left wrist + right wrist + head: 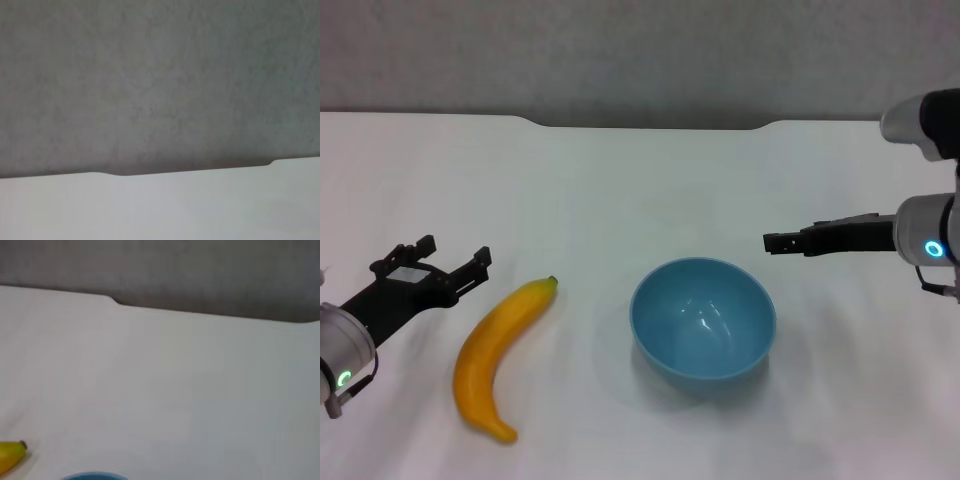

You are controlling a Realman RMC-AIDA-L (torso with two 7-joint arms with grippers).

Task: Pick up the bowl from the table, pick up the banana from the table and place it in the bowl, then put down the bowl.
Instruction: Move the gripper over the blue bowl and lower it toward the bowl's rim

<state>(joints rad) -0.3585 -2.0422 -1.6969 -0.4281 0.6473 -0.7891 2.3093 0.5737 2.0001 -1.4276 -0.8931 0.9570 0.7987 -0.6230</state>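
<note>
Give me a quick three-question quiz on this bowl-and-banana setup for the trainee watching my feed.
1. True or false: the banana already lies inside the bowl.
2. Which gripper is nearer the banana? A) left gripper B) right gripper
3. Fill in: the bowl rests on the white ___, holding nothing.

Key:
1. False; it lies on the table on the robot's left of the bowl, apart from it.
2. A; the left gripper hovers open beside the banana, while the right gripper is beyond the bowl's far right rim.
3. table
</note>
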